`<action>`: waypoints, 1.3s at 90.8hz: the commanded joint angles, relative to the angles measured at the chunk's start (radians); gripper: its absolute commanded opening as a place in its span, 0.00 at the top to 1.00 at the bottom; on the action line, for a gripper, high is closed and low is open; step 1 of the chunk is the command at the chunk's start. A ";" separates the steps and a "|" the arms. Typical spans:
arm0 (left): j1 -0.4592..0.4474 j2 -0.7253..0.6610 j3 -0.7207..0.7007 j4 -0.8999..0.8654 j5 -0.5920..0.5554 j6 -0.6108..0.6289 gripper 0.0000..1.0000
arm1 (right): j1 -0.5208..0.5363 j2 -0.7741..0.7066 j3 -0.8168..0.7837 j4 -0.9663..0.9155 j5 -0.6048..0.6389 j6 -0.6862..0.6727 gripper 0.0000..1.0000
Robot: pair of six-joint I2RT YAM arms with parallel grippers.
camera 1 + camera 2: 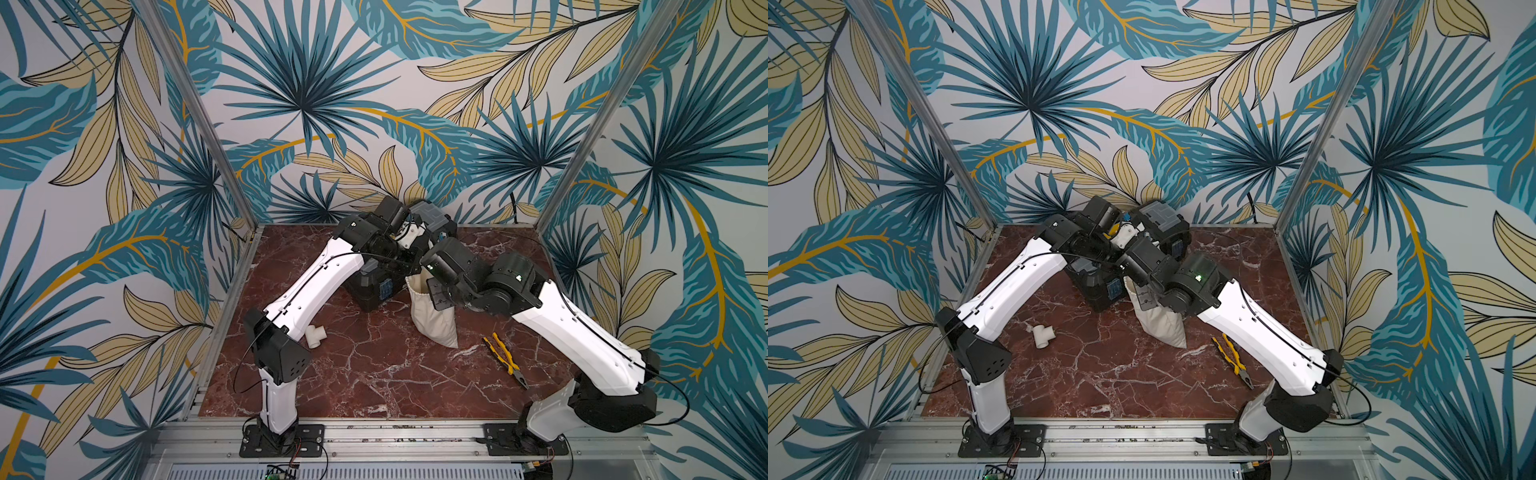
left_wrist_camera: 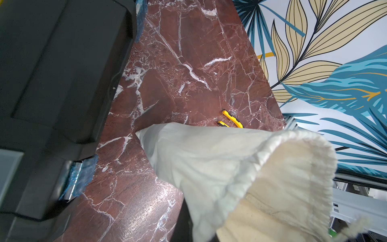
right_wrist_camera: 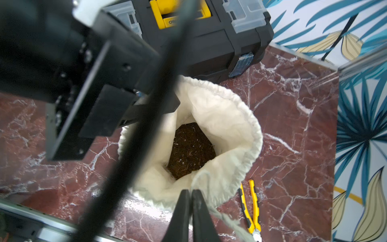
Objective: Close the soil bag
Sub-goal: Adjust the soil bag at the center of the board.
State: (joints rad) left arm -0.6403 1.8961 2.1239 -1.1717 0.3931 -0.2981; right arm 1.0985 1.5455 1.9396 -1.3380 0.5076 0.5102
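The soil bag point(image 1: 434, 322) point(image 1: 1163, 328) is a cream cloth sack standing on the red marble table, next to the black toolbox. In the right wrist view its mouth point(image 3: 240, 117) gapes open over dark soil point(image 3: 191, 148). My left gripper point(image 3: 167, 104) is shut on the far rim. In the left wrist view only one dark finger point(image 2: 183, 222) shows under the cloth point(image 2: 209, 163). My right gripper point(image 3: 191, 191) is shut at the near rim, where the white cord point(image 3: 228, 220) loops out. A sliver of white shows between its fingers.
The black toolbox point(image 1: 372, 286) point(image 3: 209, 46) stands just behind the bag. Yellow-handled pliers point(image 1: 505, 359) point(image 3: 250, 207) lie to the bag's right. A white pipe tee point(image 1: 316, 336) point(image 1: 1044, 336) rests near the left arm. Aluminium posts and patterned walls ring the table point(image 1: 374, 374).
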 commanded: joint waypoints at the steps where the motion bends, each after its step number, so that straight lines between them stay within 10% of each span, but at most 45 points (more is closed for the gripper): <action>1: 0.003 -0.048 0.024 -0.003 0.000 0.015 1.00 | 0.001 -0.041 -0.022 -0.020 0.027 0.025 1.00; 118: 0.101 -0.083 -0.079 -0.016 -0.025 -0.063 0.93 | -0.091 -0.519 -0.403 0.493 0.343 -0.004 1.00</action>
State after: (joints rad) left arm -0.5755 1.8378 2.0708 -1.1675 0.4286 -0.3595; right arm 1.0382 1.0492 1.5650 -0.9459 0.7315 0.5301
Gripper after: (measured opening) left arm 0.068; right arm 0.048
